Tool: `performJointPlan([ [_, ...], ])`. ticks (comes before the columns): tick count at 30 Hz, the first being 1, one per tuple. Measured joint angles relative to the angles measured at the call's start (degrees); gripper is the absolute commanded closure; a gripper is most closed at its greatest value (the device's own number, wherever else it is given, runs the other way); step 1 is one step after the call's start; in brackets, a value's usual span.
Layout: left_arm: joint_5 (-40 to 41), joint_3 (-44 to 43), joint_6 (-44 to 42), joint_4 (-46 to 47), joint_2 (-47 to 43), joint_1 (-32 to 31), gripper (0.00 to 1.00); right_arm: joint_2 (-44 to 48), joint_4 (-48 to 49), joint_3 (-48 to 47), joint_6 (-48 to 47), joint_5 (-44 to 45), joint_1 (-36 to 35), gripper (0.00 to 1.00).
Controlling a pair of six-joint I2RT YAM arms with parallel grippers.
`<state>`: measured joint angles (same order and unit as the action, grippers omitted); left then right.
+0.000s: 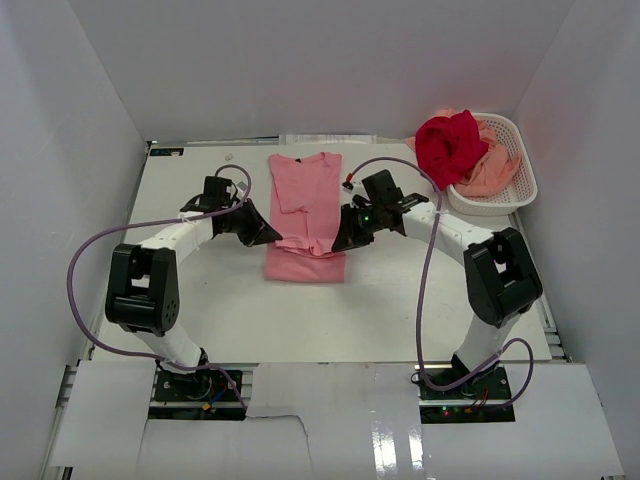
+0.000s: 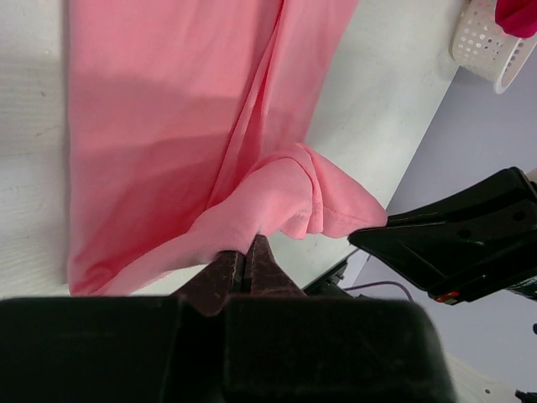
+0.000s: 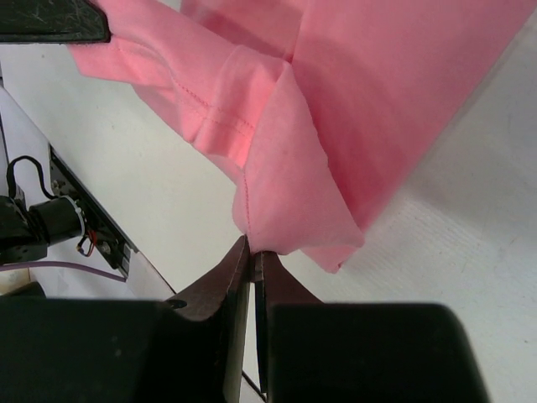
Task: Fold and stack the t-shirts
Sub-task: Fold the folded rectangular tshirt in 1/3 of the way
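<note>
our left hand (image 1: 270, 236) and right hand (image 1: 340, 238) are each clamped on the pink t-shirt (image 1: 305, 190). they pinch a raised ridge of cloth from either side, fingers pressed tight together on it. the shirt lies lengthwise on the middle of the desk (image 1: 200, 300), its near hem flat. the deep red t-shirt (image 1: 448, 145) sits heaped on the peach t-shirt (image 1: 495, 172) in the white basket (image 1: 522, 192) at the far right.
</note>
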<state>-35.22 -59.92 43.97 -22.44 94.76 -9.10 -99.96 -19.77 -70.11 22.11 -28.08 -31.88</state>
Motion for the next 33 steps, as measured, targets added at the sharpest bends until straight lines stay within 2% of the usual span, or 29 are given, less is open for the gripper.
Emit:
performJointPlan([
  [18,0.59,-6.34,0.0,0.63,4.37,1.73,1.0,-6.69,-4.2,-12.94,-2.47,-0.2,1.92,0.92],
  [33,0.7,-9.53,-0.02,1.09,9.77,2.25,0.98,-11.91,-5.64,-15.91,-3.58,-0.7,2.95,0.92],
])
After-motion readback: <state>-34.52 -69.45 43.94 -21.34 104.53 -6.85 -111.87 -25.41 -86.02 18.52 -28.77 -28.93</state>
